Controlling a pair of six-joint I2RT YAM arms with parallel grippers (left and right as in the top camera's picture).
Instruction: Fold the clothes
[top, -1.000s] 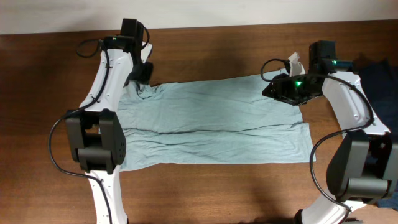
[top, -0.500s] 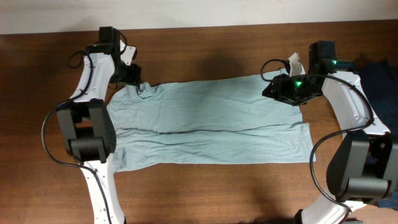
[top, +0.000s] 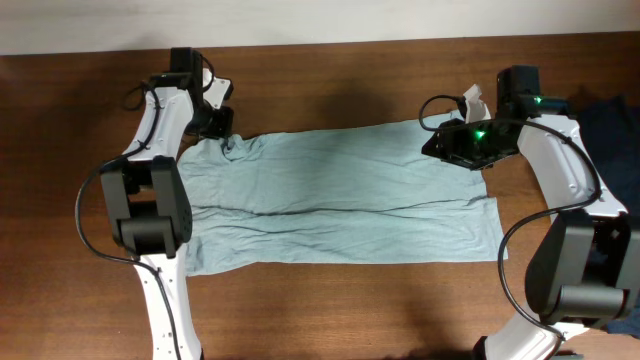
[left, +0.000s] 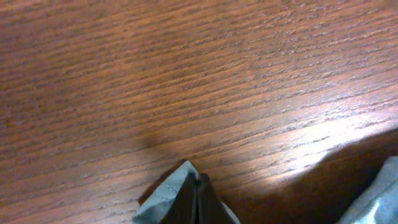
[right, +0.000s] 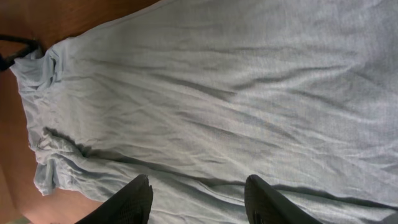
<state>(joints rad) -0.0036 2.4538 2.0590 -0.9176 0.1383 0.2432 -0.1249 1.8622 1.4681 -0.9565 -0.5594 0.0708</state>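
Observation:
The clothes (top: 340, 195), a pale grey-blue T-shirt, lie spread flat and wrinkled across the middle of the brown table (top: 330, 310). My left gripper (top: 223, 133) is at the shirt's far left corner. In the left wrist view it (left: 198, 183) is shut, with a fold of the shirt's hemmed edge (left: 163, 195) pinched between its fingers just above the wood. My right gripper (top: 441, 146) hovers over the shirt's far right part. In the right wrist view it (right: 199, 190) stands open above the fabric (right: 217, 93), with nothing between its dark fingers (right: 134, 200).
A dark navy garment (top: 610, 115) lies at the table's right edge, behind the right arm. A small white object (top: 472, 97) sits by the right arm's wrist. Bare wood (left: 186, 74) runs along the far side of the shirt.
My left gripper has shut on the shirt's far left corner, and its arm has shifted left. The right arm has not moved.

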